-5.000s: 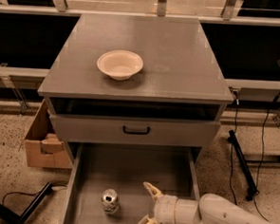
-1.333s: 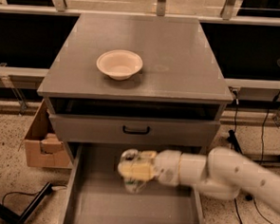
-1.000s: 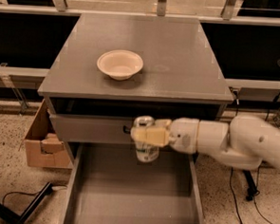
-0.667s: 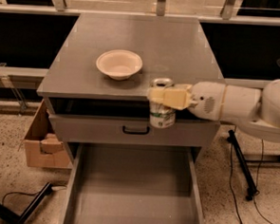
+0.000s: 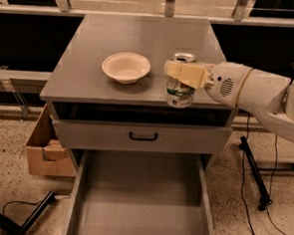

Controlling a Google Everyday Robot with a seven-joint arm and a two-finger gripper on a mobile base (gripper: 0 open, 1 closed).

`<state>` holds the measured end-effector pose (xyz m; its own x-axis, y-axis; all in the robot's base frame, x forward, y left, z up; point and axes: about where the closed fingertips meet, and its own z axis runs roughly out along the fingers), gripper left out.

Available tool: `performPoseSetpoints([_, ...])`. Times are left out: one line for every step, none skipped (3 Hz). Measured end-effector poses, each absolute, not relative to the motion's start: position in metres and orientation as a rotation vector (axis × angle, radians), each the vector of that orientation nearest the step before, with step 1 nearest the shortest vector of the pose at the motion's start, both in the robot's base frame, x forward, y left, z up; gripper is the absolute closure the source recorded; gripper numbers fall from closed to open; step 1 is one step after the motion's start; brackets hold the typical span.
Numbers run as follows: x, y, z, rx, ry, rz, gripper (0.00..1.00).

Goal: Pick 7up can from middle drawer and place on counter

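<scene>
Can (image 5: 180,89) has moved up from drawer front (image 5: 96,135) to table (image 5: 142,34) edge, right of bowl (image 5: 126,67); hand (image 5: 178,74) clamps it upright, approx. ready for set-down.

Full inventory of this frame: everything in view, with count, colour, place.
7up can: 1, whitish-green with silvery top, upright at the counter's front right edge, held
bowl: 1, cream, on the counter, left of the can
counter: 1, matte grey, top of the cabinet
middle drawer: 1, grey, pulled open at the bottom
drawer front: 1, grey with black handle, above the open drawer
cardboard box: 1, brown, on the floor left of the cabinet
cables: a few, black, on the floor at right
gripper: 1, cream fingers, shut on the 7up can
arm: 1, white, reaching in from the right
</scene>
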<state>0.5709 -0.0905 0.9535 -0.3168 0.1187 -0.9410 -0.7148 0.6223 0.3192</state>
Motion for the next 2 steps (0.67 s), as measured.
performPoseSetpoints([0.582, -0.0978, 0.9548, -0.451, 1.699, 0.859, 1.0])
performPoseSetpoints([0.5878, -0.0972, 0.9586, -0.444, 1.695, 0.856, 1.0])
